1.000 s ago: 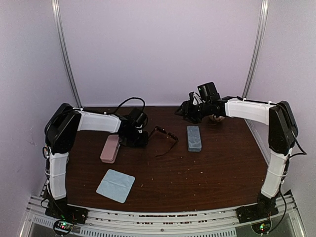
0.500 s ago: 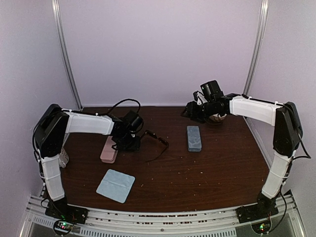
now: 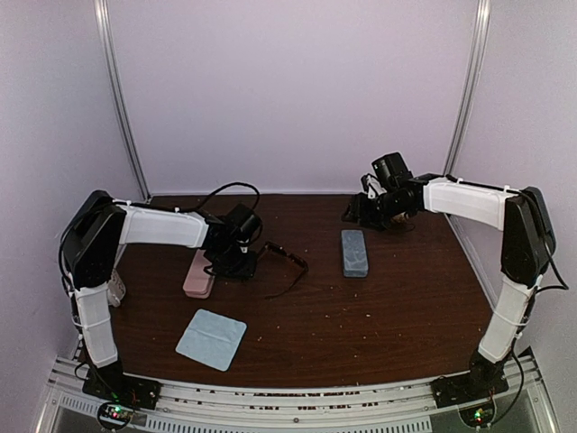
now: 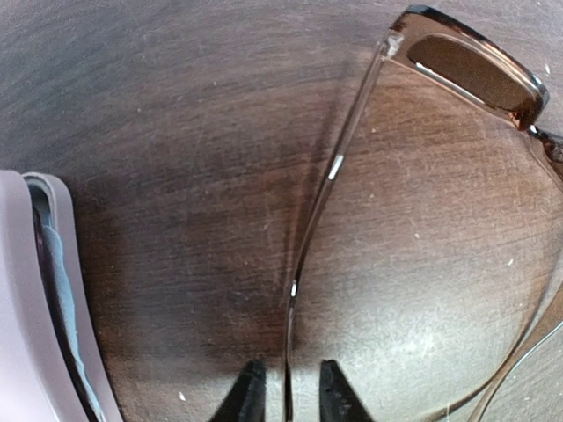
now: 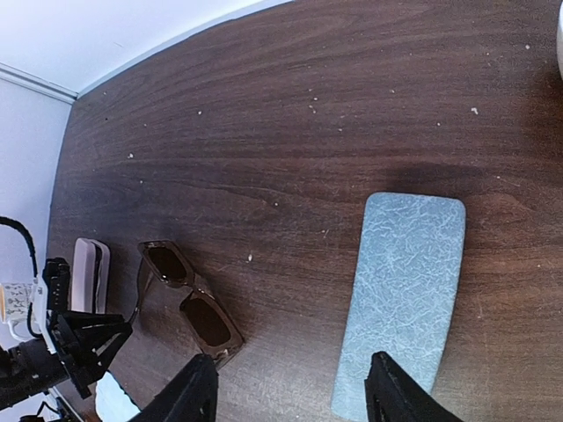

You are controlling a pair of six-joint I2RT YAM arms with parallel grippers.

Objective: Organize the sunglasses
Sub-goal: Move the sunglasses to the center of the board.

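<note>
The dark chunky sunglasses (image 3: 287, 265) lie unfolded on the brown table, left of centre. They also show in the left wrist view (image 4: 475, 72) and the right wrist view (image 5: 188, 304). My left gripper (image 3: 247, 262) sits low at their left end. Its jaws stand narrowly apart (image 4: 290, 396) on either side of one thin temple arm, with a small gap showing on each side. My right gripper (image 3: 358, 213) hovers open and empty (image 5: 290, 396) at the back right, above the far end of the grey-blue case. The thin wire-frame pair does not show clearly.
A pink case (image 3: 199, 273) lies just left of my left gripper, its edge in the left wrist view (image 4: 22, 308). A grey-blue case (image 3: 353, 253) lies right of centre. A light-blue cloth (image 3: 211, 339) lies near the front left. A small pale object (image 3: 398, 216) sits behind my right arm.
My left arm dropped its elbow and shifted left, and the sunglasses slid a little left and nearer with it. My right gripper drew back to the right.
</note>
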